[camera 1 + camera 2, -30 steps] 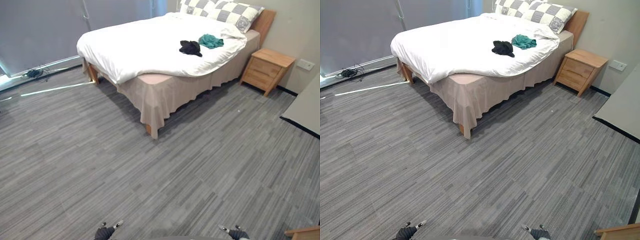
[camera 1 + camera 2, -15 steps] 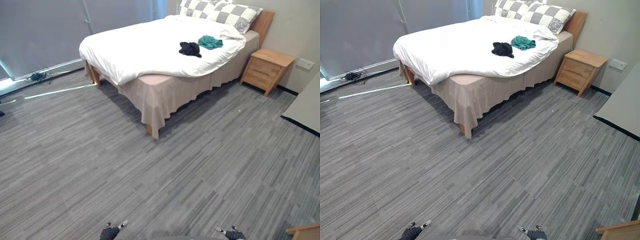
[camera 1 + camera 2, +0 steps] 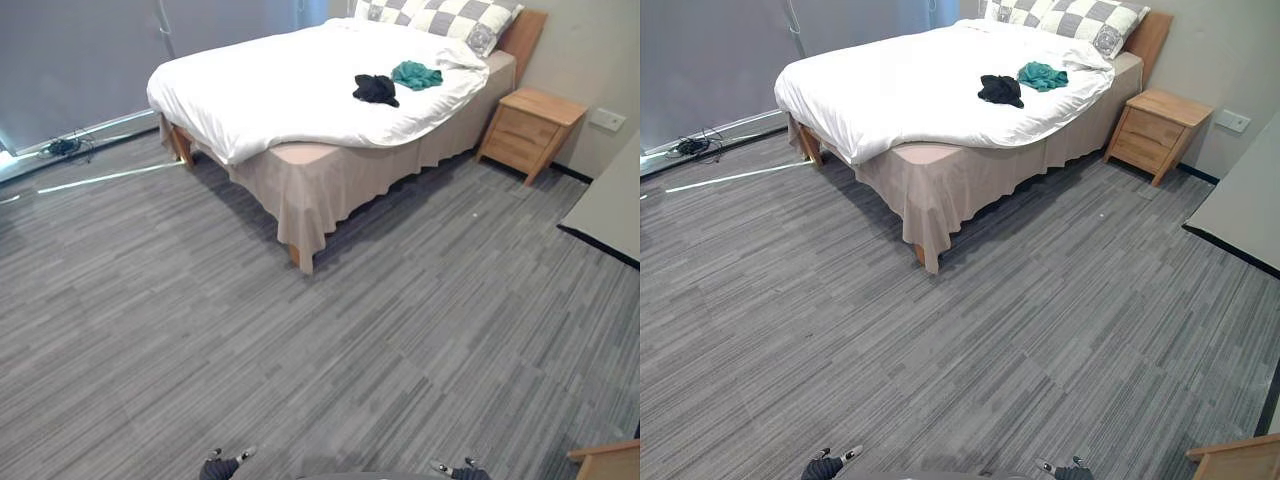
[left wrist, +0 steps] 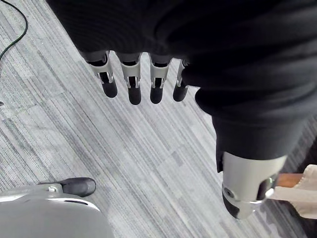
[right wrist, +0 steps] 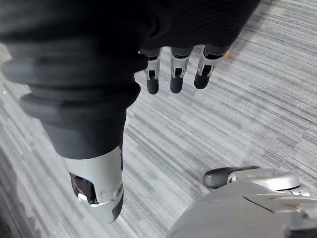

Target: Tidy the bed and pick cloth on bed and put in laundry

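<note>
Camera has shifted slightly; black cloth [image 3: 376, 89] and teal cloth [image 3: 416, 74] lie unmoved on bed [image 3: 270, 95], upper centre. Left hand [image 4: 133, 85] and right hand [image 5: 177, 75] hang relaxed, empty. Approach judged outstanding.

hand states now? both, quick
Left hand: open, fingers relaxed over the floor, holding nothing.
Right hand: open, fingers relaxed over the floor, holding nothing.

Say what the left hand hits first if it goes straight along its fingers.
The grey carpet floor. The left hand hangs open, fingers aimed down at it, nothing between in its wrist view; how far off is unclear.
</note>
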Motion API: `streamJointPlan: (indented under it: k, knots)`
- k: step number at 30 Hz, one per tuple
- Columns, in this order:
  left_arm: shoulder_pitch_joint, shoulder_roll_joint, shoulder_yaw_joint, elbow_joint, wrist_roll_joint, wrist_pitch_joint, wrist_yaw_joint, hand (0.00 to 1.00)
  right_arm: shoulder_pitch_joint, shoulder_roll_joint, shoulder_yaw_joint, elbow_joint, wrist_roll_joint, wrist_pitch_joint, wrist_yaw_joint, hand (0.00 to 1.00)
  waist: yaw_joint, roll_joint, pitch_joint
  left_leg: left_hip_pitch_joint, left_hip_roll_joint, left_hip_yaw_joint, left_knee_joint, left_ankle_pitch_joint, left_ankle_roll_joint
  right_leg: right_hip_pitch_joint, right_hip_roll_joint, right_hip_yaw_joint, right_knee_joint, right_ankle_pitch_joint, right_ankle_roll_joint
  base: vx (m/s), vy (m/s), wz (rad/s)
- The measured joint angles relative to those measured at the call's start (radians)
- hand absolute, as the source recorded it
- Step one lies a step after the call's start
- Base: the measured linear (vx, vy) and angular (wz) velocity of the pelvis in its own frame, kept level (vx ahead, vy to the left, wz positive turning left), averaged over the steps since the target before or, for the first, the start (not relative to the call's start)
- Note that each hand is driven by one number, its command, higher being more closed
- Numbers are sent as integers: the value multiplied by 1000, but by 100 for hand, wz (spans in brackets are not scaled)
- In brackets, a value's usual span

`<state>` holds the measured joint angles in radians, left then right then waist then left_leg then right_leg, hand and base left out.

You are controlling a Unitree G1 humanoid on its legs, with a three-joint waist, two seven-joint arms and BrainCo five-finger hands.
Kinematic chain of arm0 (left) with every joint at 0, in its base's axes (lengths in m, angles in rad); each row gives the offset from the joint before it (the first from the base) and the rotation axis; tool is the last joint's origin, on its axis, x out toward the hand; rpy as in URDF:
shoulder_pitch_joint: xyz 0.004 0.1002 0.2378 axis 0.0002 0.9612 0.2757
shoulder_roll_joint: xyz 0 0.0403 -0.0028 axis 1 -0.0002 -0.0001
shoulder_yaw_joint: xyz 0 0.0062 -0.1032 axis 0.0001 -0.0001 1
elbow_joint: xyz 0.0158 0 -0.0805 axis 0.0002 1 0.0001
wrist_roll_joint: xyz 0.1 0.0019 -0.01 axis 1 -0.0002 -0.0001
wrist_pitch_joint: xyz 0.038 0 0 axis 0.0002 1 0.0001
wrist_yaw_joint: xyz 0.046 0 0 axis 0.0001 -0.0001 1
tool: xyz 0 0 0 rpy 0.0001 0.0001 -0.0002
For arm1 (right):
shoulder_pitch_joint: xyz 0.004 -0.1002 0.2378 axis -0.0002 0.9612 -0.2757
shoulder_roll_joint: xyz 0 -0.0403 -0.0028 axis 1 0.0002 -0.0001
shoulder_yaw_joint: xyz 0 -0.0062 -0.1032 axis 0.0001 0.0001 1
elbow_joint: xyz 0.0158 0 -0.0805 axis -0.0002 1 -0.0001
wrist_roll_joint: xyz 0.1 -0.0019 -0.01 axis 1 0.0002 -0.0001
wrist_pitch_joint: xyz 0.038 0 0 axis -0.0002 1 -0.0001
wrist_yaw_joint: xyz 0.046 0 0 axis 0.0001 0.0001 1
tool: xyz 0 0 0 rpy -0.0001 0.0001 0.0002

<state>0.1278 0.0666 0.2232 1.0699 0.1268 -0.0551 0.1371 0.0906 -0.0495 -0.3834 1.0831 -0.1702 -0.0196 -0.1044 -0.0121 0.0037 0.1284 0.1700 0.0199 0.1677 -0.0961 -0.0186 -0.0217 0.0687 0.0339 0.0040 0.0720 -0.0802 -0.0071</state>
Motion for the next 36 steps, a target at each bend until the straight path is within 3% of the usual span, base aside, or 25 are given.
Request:
streamJointPlan:
  k: [2, 5, 7, 9, 12, 14, 16, 17, 18, 19, 20, 21, 22, 23, 25, 26, 28, 29, 31, 33, 34, 35, 36]
  knots:
    - [0, 10, -22, 1, 0, 0, 0, 0, -17, 2, 0, 0, 0, 0, 1, 0, 0, -5, 6, -1, -4, 24, 0, -7, 8, -56, -3, 17, 103, -48, 15, 12, -36, -35]
    - [1, 17, -27, 6, 0, 0, 0, 0, -22, 3, -1, -1, 0, 1, 2, 0, 1, -12, 24, 45, -8, 53, -6, -52, 24, -136, -26, -26, 347, -113, 105, -41, -19, -30]
    - [-3, 24, -29, 22, 0, 1, 0, 0, -16, 4, -1, -2, -1, 2, 2, 0, -9, -10, 30, 74, -5, 55, -6, -65, 34, -221, -70, -117, 541, -132, 105, 16, 2, -1]
    - [-8, 27, -29, 25, 0, 2, -1, 0, -2, 6, -4, 3, -1, 5, 3, 0, -18, -12, 31, 90, 4, 49, -5, -79, 29, -272, -123, -179, 610, -159, 84, 95, 16, 13]
    - [-31, 24, -28, 43, 0, 5, -2, 0, -5, 5, -10, 3, 3, 1, 1, 0, -39, 2, 41, 87, 61, 28, 9, -96, 4, -333, -129, -194, 431, -137, 67, 265, -63, 13]
    - [-70, 16, -19, 47, 1, 7, -2, 0, -3, 1, -19, 2, 5, 2, 1, 0, -44, 17, 58, 91, 129, 15, 34, -136, -47, -363, -120, -189, 159, 8, 90, 415, -202, 18]
    - [-93, 18, -13, 53, 1, 6, -1, 0, 1, 9, -26, 3, 15, 4, 1, 0, -55, 0, 68, 112, 142, 6, 46, -169, -79, -395, -150, -182, 51, 84, 124, 521, -300, 26]
    - [-107, 12, -7, 63, 2, 5, -3, 0, 15, 12, -31, 3, 23, 5, 2, 0, -66, -13, 75, 149, 148, 1, 49, -210, -96, -414, -194, -176, 43, 96, 131, 538, -381, 37]
    - [-106, 11, 4, 61, 3, 3, -4, 0, 26, 12, -32, 3, 23, 6, 2, 0, -74, -10, 74, 171, 158, 0, 48, -231, -90, -418, -198, -172, 71, 100, 131, 681, -509, 36]
    - [-97, -10, 27, 63, 3, 3, -4, 0, 34, 6, -45, 1, 23, 8, 3, 0, -84, 14, 73, 200, 189, -3, 68, -256, -65, -439, -171, -177, 164, 151, 118, 482, -386, 21]
    - [-97, -22, 34, 68, 4, 1, -5, 0, 30, 1, -53, 3, 23, 7, 7, 0, -83, 30, 69, 178, 210, 0, 137, -240, -81, -464, -160, -177, 240, 152, 113, 725, -661, -6]
    - [-102, -47, 51, 59, 3, -1, -5, 0, 22, -11, -62, 1, 21, 6, 17, 0, -82, 54, 74, 83, 260, -15, 381, -188, -86, -461, -133, -186, 298, 113, 42, 605, -566, -18]
    - [-104, -54, 54, 59, 2, -1, -5, 0, 19, -16, -63, 1, 21, 7, 19, 0, -81, 69, 76, 42, 283, -26, 482, -148, -86, -443, -118, -194, 296, 95, 18, 754, -616, -34]
    - [-103, -57, 54, 53, 0, -1, -5, 0, 9, -22, -56, 1, 21, 7, 18, 0, -78, 75, 84, -39, 330, -45, 681, -20, -109, -392, -79, -190, 281, 58, -17, 530, -312, -27]
    - [-102, -56, 54, 23, -9, -1, -5, 0, -4, -30, -15, 1, 21, 6, 14, 0, -65, 79, 102, -118, 370, -61, 974, -31, -142, -268, -24, -173, 230, 40, -65, 641, -353, -54]
    - [-102, -56, 51, 12, -14, -2, -4, 0, -9, -34, 17, 2, 21, 5, 12, 0, -52, 66, 108, -148, 369, -51, 1080, -68, -158, -172, -3, -165, 175, 34, -76, 602, -320, -54]
    - [-103, -65, 52, -13, -27, -15, -4, 0, -30, -35, 40, 9, 20, 3, 12, 0, -45, 45, 118, -213, 341, -12, 1091, -98, -141, -41, 2, -148, 77, 34, -76, 572, -243, -28]
    - [-107, -67, 50, -30, -34, -23, -5, 0, -48, -37, 49, 11, 18, 3, 12, 0, -27, 39, 118, -268, 306, 7, 1044, -137, -151, 17, 0, -133, 22, 34, -76, 628, -207, -25]
    - [-107, -66, 51, -52, -39, -32, -3, 0, -83, -34, 50, 13, 8, 2, 12, 0, -20, 28, 126, -330, 240, 44, 875, -179, -161, 84, -16, -129, -44, 29, -68, 540, -77, -17]
    - [-111, -68, 41, -59, -45, -38, -3, 0, -99, -34, 50, 9, -3, -2, 12, 0, -7, 27, 127, -359, 189, 149, 662, -176, -148, 141, -37, -135, -86, 9, -46, 425, 49, -1]
    - [-112, -68, 22, -59, -45, -39, -3, 0, -96, -35, 51, 6, -14, -3, 12, 0, -2, 28, 126, -360, 166, 248, 536, -151, -114, 174, -48, -146, -102, -15, -30, 437, 104, 23]
    - [-111, -66, 9, -59, -45, -39, -4, 0, -81, -35, 64, -1, -31, -3, 12, 0, 0, 32, 124, -356, 157, 370, 444, -94, -38, 208, -47, -164, -101, -51, -13, 448, 120, 33]
    - [-109, -66, 7, -58, -45, -39, -4, 0, -78, -35, 70, -5, -37, -3, 12, 0, 1, 36, 122, -355, 155, 419, 425, -61, 6, 222, -42, -171, -93, -74, -5, 485, 155, 39]
